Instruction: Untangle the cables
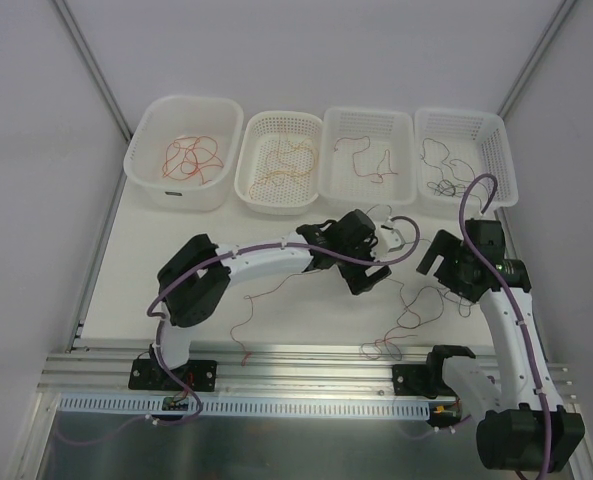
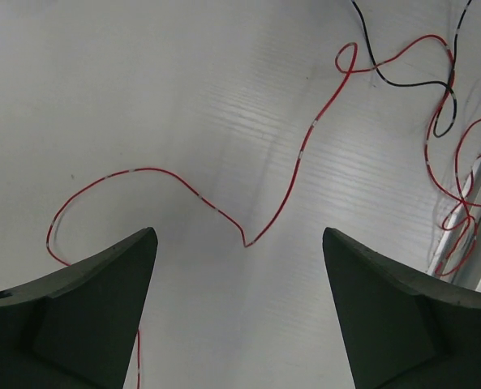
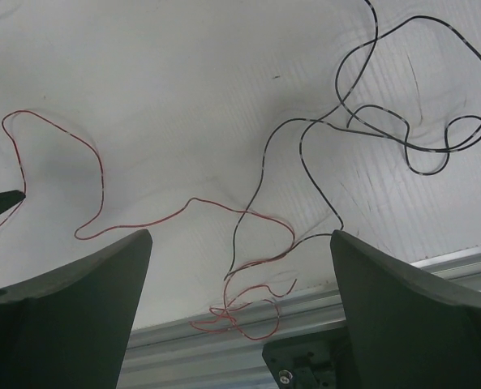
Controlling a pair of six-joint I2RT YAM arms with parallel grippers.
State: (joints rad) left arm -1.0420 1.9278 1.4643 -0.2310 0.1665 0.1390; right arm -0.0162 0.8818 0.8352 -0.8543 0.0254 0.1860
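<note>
On the white table lie loose cables. One long thin red cable [image 1: 266, 300] [image 2: 167, 174] squiggles under my left gripper [image 1: 374, 270] [image 2: 239, 235], which hovers open over its kink with nothing between its fingers. A black cable [image 3: 305, 162] [image 2: 402, 81] loops across a red cable [image 3: 143, 223], and both run into a small red tangle [image 1: 386, 345] [image 3: 240, 312] at the table's near edge. My right gripper [image 1: 448, 270] [image 3: 241, 234] hangs open behind and to the right of that bunch, holding nothing.
Four white baskets line the back: a tub [image 1: 184, 100] with red wire, a perforated basket [image 1: 281, 116] with orange wire, a third [image 1: 368, 112] with red-brown wire, a fourth [image 1: 456, 112] with black wire. An aluminium rail [image 1: 306, 365] [image 3: 183, 348] borders the near edge.
</note>
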